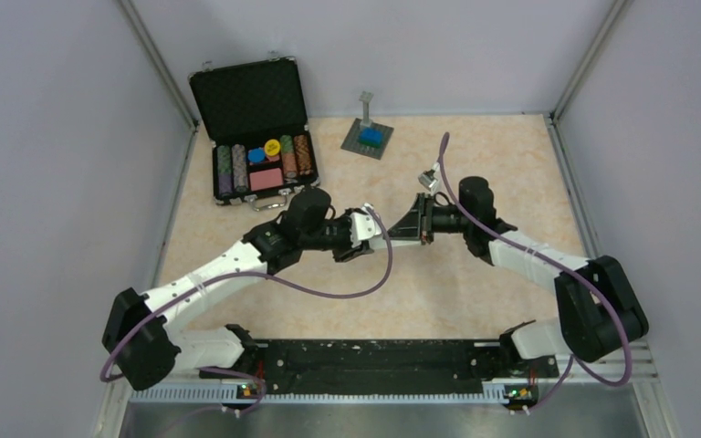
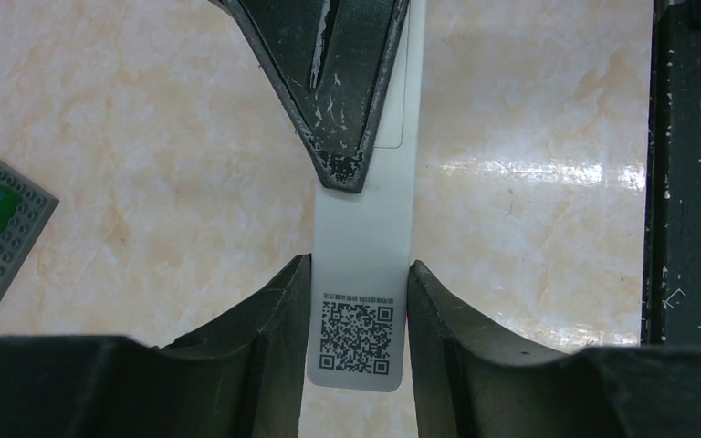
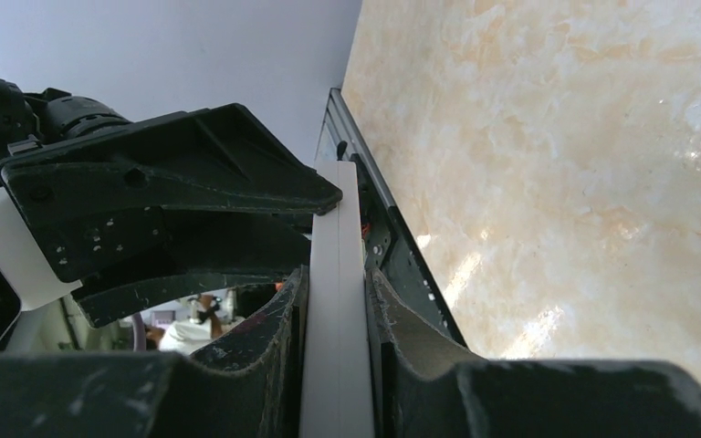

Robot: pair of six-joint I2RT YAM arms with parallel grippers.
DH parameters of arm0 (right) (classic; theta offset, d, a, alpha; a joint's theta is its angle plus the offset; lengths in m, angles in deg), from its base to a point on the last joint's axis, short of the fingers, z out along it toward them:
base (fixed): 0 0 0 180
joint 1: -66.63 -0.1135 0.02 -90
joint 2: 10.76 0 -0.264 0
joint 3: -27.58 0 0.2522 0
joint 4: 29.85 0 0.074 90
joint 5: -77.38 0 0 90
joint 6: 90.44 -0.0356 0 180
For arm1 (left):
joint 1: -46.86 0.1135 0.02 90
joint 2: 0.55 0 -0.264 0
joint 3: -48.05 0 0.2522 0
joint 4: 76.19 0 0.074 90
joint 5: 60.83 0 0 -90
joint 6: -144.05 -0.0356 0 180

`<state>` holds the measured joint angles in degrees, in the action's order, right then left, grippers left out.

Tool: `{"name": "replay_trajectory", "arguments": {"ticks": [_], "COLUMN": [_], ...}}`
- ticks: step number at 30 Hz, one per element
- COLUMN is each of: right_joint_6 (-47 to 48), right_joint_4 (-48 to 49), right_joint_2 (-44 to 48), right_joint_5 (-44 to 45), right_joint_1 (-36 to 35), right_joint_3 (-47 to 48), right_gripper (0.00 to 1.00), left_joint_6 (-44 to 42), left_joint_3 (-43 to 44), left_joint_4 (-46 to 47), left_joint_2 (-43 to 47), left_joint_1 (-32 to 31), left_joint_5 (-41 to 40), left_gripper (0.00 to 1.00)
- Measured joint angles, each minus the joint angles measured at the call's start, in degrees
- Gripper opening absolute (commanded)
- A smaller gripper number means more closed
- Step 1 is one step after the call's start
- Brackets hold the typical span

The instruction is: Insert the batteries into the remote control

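The remote control (image 2: 362, 237) is held between the two claws over the middle of the tabletop (image 1: 475, 292). From overhead its long axis runs left to right, from one claw to the other. In the left wrist view its plain white back faces the camera. A printed square code sits on the rounded end nearest that camera, and the bar points straight away toward the other claw. A faint seam line shows on the back near the far end.

The left claw (image 2: 358, 266) is partly closed on the code end, with one finger against each narrow side edge. The right claw (image 3: 336, 274) has closed to a narrow gap on the opposite end. Its fingers press the two broad faces, so its own camera sees the bar edge-on as a thin white strip.

Farther out, an open black case (image 1: 256, 128) of coloured chips lies at the far left of the tabletop. A grey studded plate (image 1: 368, 137) with blue and green bricks lies near the far wall.
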<state>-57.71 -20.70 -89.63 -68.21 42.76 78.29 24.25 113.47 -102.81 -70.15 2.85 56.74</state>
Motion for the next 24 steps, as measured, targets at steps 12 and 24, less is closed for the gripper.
{"name": "replay_trajectory", "arguments": {"ticks": [12,24], "right_joint_6": [15.8,27.6], "right_joint_4": [-19.4,-29.4], "right_joint_2": [4.5,11.3], "right_joint_5": [6.1,17.1], "right_joint_1": [-1.0,0.0], "right_joint_3": [13.0,14.1], "right_gripper": [0.00,0.00], "left_joint_6": [4.6,28.2], "left_joint_3": [-0.6,4.9], "left_joint_4": [14.1,11.5], "left_joint_2": [3.7,4.7], "left_joint_1": [-0.7,-0.7], "left_joint_5": [-9.5,-33.6], "left_gripper": [0.99,0.99]}}
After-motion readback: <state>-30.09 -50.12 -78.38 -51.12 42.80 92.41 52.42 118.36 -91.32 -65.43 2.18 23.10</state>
